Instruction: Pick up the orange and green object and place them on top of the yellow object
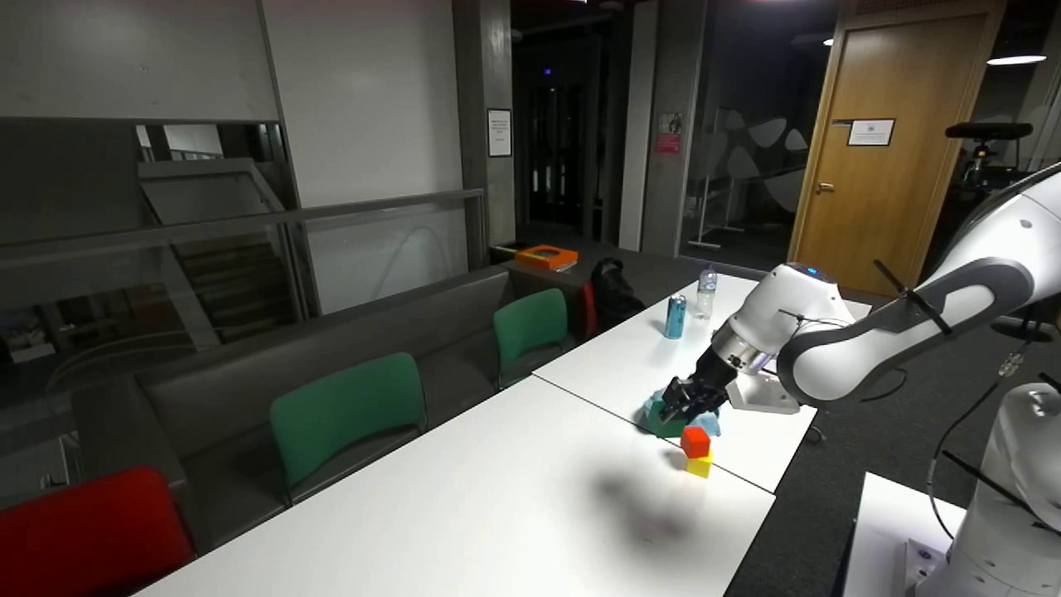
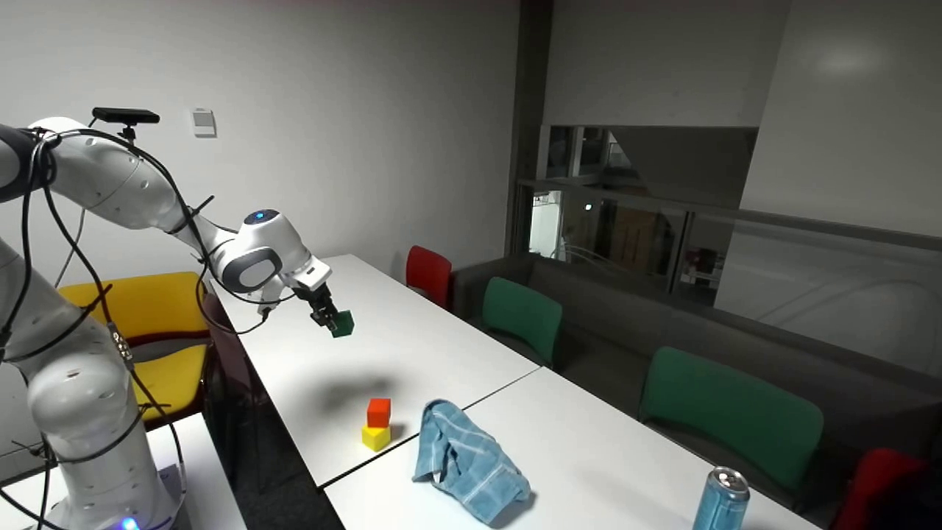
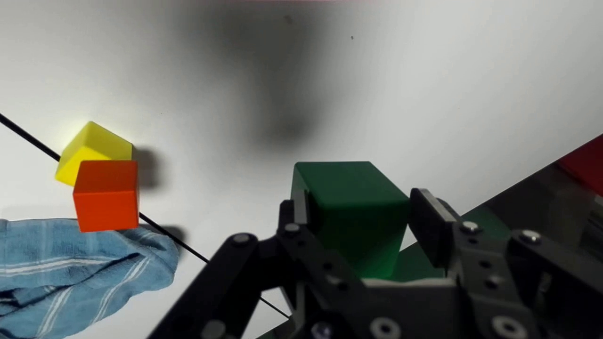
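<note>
- My fingers are clamped on two opposite sides of the green block, which hangs in the air over the desk, touching nothing else that I can see.
- The orange-red block is on top of the yellow block in both exterior views, turned at an angle to it; how well centred it is, I can't tell.
- That pair stands near the desk's robot-side corner, just beside the edge that meets the neighbouring desk.
- Done, as I judge it: the orange-red half of the job, plus a grip on the green block.
- Remaining: the green block is not yet above the stack; I read its place as farther in from that shared edge. I need to carry it across toward the corner, line it up over the orange-red block, lower it and let go.
- My worry is a low approach: a nudge could topple the pair. The light-blue cloth, on the neighbouring desk, should be no hindrance from above.
</note>
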Robot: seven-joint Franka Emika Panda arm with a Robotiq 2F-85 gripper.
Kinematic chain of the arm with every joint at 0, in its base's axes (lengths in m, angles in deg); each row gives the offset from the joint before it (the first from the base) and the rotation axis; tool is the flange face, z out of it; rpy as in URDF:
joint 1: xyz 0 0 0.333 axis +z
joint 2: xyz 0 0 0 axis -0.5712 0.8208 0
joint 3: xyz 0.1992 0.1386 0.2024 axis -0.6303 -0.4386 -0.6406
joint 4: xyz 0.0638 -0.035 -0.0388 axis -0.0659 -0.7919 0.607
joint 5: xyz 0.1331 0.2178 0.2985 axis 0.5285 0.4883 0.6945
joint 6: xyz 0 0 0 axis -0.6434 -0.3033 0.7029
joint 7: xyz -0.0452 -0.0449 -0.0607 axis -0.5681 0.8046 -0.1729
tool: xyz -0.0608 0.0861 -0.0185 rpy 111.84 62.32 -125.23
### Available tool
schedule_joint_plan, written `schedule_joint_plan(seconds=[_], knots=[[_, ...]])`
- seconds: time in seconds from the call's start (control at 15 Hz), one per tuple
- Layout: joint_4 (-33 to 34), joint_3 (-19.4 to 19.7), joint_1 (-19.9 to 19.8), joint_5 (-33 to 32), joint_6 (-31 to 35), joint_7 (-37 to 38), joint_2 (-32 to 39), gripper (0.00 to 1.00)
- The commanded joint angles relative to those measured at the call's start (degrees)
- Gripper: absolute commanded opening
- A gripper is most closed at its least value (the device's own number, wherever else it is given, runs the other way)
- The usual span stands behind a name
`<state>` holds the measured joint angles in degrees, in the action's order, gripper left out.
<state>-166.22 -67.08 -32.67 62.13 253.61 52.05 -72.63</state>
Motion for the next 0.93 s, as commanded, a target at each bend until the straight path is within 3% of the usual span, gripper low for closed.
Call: schedule_joint_plan(seconds=[0.0,0.13,0.2,0.87], knots=[[0.0,0.6,0.55,-0.44,0.0,0.42,0.07,0.58],[0.0,0.61,0.55,-0.36,0.01,0.44,0.07,0.58],[0.0,0.61,0.56,-0.34,0.01,0.44,0.08,0.33],[0.0,6.22,-0.18,3.33,1.28,1.0,0.95,0.33]])
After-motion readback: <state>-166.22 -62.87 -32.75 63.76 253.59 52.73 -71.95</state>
